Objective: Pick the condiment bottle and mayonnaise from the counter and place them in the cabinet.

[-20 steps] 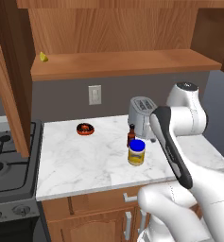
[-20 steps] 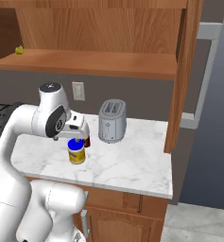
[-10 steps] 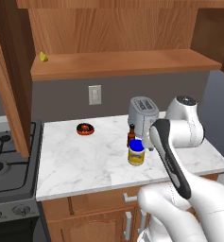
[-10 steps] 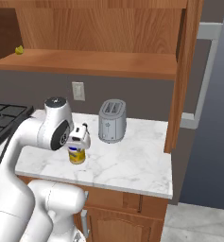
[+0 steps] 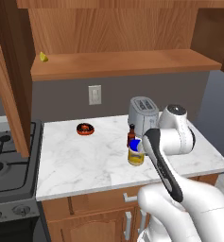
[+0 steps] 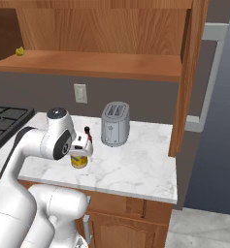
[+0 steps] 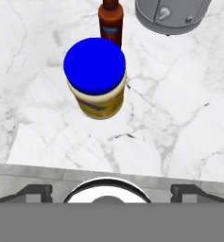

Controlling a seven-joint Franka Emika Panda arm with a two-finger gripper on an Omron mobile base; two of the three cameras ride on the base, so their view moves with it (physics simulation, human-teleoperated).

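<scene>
Beneath wooden cabinet (image 5: 118, 64), veined marble counter (image 5: 85, 160)

Standing upright on the marble counter (image 7: 179, 118): blue-lidded mayonnaise jar (image 7: 95, 78), with the slim reddish-brown condiment bottle (image 7: 110, 22) just beside at 12 o'clock.

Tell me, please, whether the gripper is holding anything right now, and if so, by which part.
Nothing is held. The gripper is open above the mayonnaise, which stands untouched on the counter beside the condiment bottle.
</scene>
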